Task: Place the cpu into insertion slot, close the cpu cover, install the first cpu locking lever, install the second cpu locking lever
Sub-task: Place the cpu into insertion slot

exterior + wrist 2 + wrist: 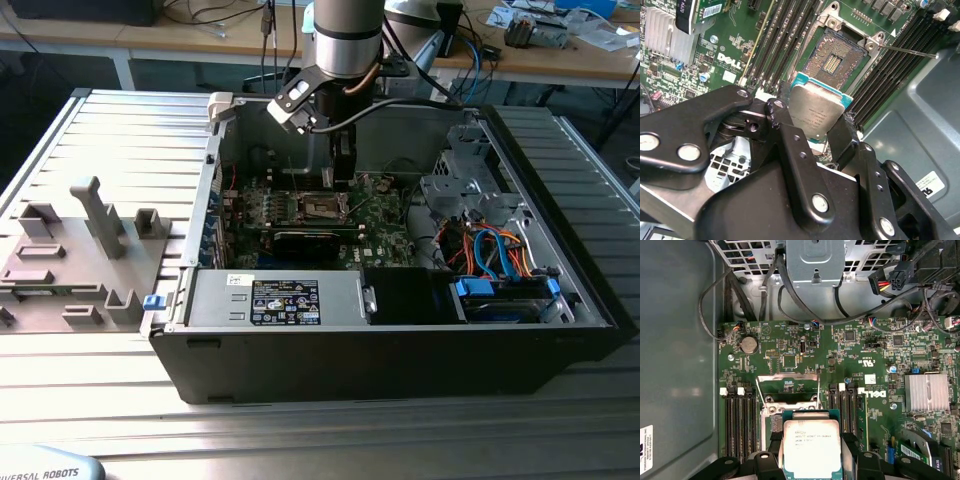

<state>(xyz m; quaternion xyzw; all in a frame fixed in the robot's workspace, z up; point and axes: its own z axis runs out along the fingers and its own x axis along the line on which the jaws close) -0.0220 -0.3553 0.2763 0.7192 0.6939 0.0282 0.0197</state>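
Jaws: clenched on the cpu (pixel 817 107), gripping it by two opposite edges with its metal top turned to the wrist cameras. The edge grip leaves the underside free, presumably so the chip can go down flat without the jaws fouling the socket border.

Position of the cpu: between the jaw tips, hanging over the motherboard (pixel 790 345) inside the open computer case (pixel 400 360). The case lies on its side on the ribbed surface (pixel 300 440). In the second wrist view the chip sits just short of the insertion slot (pixel 832 60) and apart from it, and the slot's contact field is exposed and bare. In the first wrist view the chip overlaps the near part of the slot. Judged not yet seated.

The cpu cover (pixel 787 376) is swung up and stands at the far side of the slot, with green board visible through its cut-out. Two thin locking levers (pixel 818 387) stand raised, one at each side of the cover. With both out of the way, the path down to the slot is open.

Memory slots (pixel 737 420) flank the socket on both sides, near the jaws. Clearance looks tight.
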